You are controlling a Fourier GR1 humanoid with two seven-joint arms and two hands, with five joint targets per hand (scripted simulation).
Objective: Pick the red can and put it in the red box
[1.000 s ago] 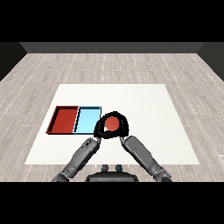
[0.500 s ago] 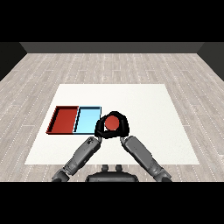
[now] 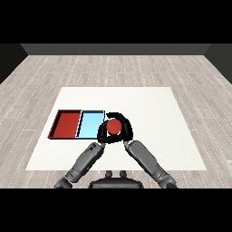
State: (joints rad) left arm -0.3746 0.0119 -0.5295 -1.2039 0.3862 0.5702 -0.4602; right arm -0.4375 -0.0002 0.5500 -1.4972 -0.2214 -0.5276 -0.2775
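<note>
We take the red tray [image 3: 68, 124] as our landmark. The white table [image 3: 149, 108] lies under it and spreads out on all sides, most of it to the tray's right. The light blue tray [image 3: 89, 123] lies touching the red tray's right side, so it sits between the red tray and the can.

Both forearms come up from below and to the right of the red tray. Our right hand [image 3: 127, 130] is curled round the red can [image 3: 113, 127], which stands just past the blue tray's right edge, not in either tray. Our left hand [image 3: 102, 134] rests close against the can's near left side, at the blue tray's near right corner; we cannot tell from this view how its fingers are set or whether they touch the can.

What could go wrong, as we judge it: the can has to cross the whole blue tray to reach the red one, so letting go too soon would put it in the wrong tray. A low carry could catch the can on the tray walls and shove both trays. The left hand also stands in the path toward the red tray, so the can or the right hand could knock against it.

We can read no brand, label or writing anywhere; the can shows as plain red from above, and the trays are unmarked.
</note>
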